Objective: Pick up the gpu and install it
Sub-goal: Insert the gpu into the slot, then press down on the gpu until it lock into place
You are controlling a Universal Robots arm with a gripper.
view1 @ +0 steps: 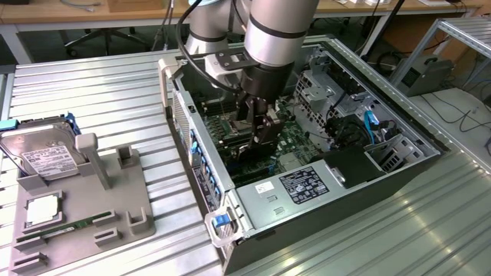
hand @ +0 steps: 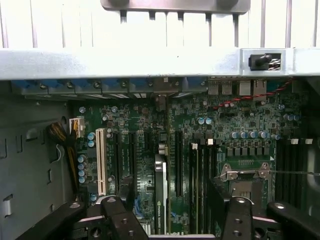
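The gpu point(hand: 160, 192) is a thin black card seen edge-on, standing upright in a motherboard slot point(hand: 177, 155) inside the open PC case point(view1: 198, 152). Its bracket end point(hand: 160, 102) reaches the rear slot openings. My gripper point(hand: 176, 206) straddles the card with its jaws open, one black finger point(hand: 116, 212) on each side and a gap between each pad and the card. In the exterior view, the gripper point(view1: 257, 149) hangs low inside the case over the green motherboard point(view1: 295, 141).
A grey fixture tray point(view1: 134, 198) on the exterior view's left holds a silver hard drive point(view1: 46, 155), a CPU point(view1: 45, 208) and a green RAM stick point(view1: 65, 225). The power supply point(view1: 303, 184), drive cage point(view1: 322, 89) and case walls surround the gripper closely.
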